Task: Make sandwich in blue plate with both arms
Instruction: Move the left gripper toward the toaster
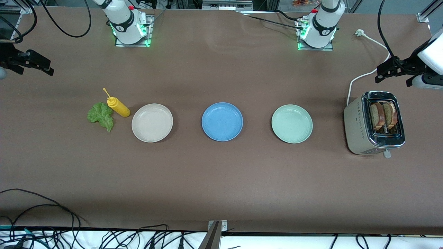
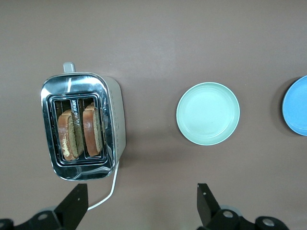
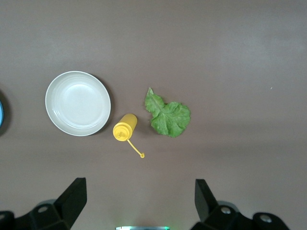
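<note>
The blue plate [image 1: 222, 121] lies empty at the table's middle; its rim [image 2: 297, 105] also shows in the left wrist view. Two toasted bread slices [image 1: 383, 116] [image 2: 81, 132] stand upright in the slots of a silver toaster [image 1: 363, 128] at the left arm's end. A ruffled green lettuce leaf [image 1: 100, 116] [image 3: 168, 116] lies flat at the right arm's end. My left gripper [image 1: 380, 73] [image 2: 142, 201] hangs open and empty over the toaster's white cord. My right gripper [image 1: 46, 67] [image 3: 140, 199] hangs open and empty over bare table beside the lettuce.
A yellow squeeze bottle [image 1: 118, 106] [image 3: 124, 128] stands between the lettuce and a beige plate [image 1: 152, 122] [image 3: 77, 103]. A pale green plate [image 1: 292, 123] [image 2: 207, 113] sits between the blue plate and the toaster. The cord [image 1: 367, 74] runs from the toaster to its plug.
</note>
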Robot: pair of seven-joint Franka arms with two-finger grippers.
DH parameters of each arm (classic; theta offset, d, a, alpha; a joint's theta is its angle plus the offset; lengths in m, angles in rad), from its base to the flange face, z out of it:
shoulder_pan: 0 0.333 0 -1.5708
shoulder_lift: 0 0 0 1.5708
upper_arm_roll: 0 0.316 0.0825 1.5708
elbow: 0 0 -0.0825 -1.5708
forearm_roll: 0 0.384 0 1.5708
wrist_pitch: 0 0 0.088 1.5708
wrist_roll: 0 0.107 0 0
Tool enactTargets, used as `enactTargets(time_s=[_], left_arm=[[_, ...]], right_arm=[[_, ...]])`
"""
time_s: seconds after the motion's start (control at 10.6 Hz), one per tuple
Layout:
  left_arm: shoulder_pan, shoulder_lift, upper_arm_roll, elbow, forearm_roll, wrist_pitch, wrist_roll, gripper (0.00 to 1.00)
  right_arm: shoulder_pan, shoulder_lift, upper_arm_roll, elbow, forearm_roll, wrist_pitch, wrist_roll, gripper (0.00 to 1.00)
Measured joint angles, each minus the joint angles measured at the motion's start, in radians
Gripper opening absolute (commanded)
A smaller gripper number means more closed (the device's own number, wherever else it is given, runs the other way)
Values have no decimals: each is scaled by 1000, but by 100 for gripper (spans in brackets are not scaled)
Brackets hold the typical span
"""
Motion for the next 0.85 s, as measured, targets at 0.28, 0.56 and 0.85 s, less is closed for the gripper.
enactTargets(time_s=[0.28, 0.56, 0.85], left_arm=[[0, 0, 0, -1, 0, 0, 0, 100], [0, 1, 0, -3, 0, 0, 0, 100], [2, 8, 0, -8, 0, 4, 0, 82]], right_arm=[[0, 8, 0, 1, 1, 0, 1, 100], [1, 11, 1, 1, 1, 0, 1, 100], [3, 11, 6, 2, 1, -1, 1, 100]])
